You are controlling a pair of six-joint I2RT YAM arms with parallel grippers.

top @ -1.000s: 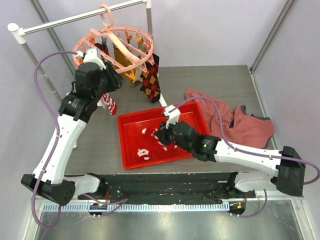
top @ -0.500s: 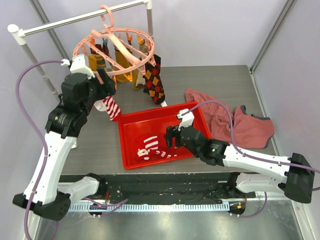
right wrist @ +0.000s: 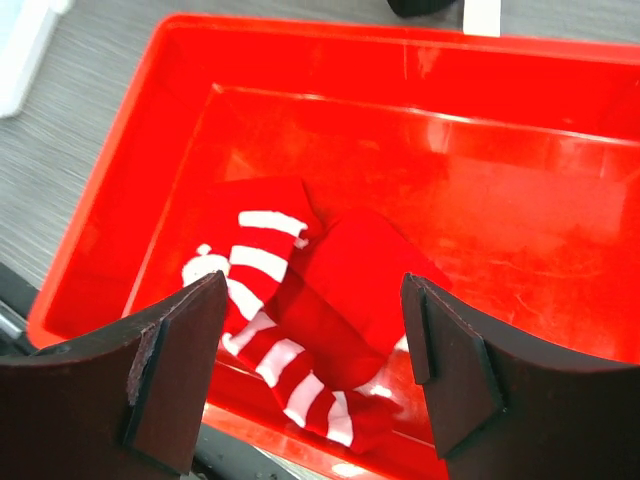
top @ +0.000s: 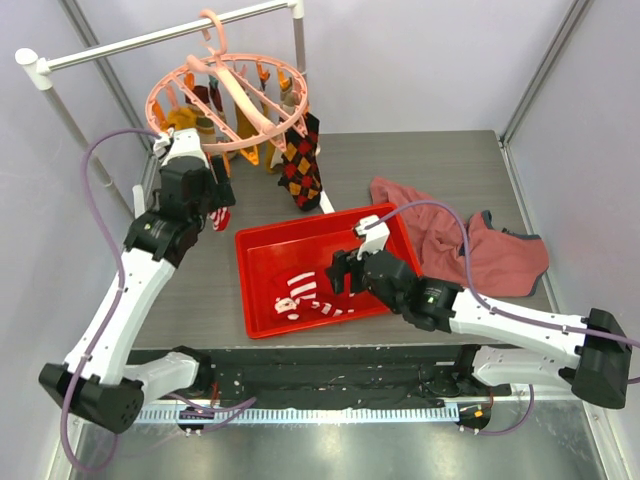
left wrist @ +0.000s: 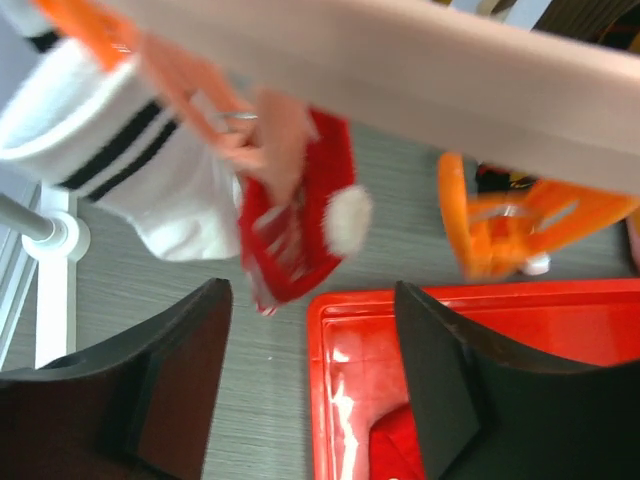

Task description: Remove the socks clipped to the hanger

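Hanging from the white metal rail (top: 150, 40) at the back left, above the back left corner of the grey wooden table (top: 430, 165): the round salmon-pink plastic clip hanger (top: 243, 103). Dangling from its front right pegs: the dark argyle fabric sock (top: 300, 165). Dangling at its left side: the white fabric sock with dark bands (left wrist: 140, 200), just left of the red-and-white fabric sock (left wrist: 300, 230). Sitting before the hanger, mid-table: the red rectangular plastic tray (top: 243, 290). Lying inside it, front left: the red-and-white striped fabric sock (right wrist: 265, 335). Lying just right of the tray: the large reddish-pink cloth (top: 470, 240).

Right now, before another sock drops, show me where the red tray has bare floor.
Bare floor lies along the tray's far wall, beyond the striped sock. The table left of the tray is bare too. Crowded: the near-left corner, holding the sock, and under the hanger.
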